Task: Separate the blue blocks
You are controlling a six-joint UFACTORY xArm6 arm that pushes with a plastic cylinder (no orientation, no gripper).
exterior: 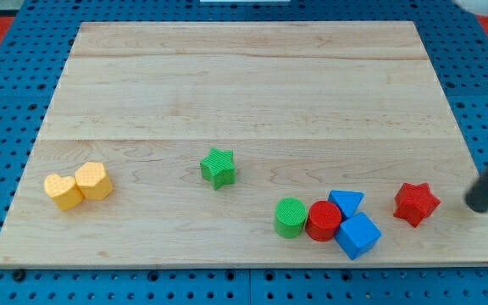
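Seemingly unstarted: blue triangle (346, 202) touches blue cube (358, 235) beside the red cylinder (323, 220); bare rod tip (478, 203), holding nothing, moves well right of it.

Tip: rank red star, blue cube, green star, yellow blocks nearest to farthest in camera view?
From my tip at the view's right edge:
1. red star, just to its left.
2. blue cube, lower right, by the blue triangle.
3. green star, mid-board.
4. yellow heart and yellow hexagon, far left, touching; the heart is slightly farther.
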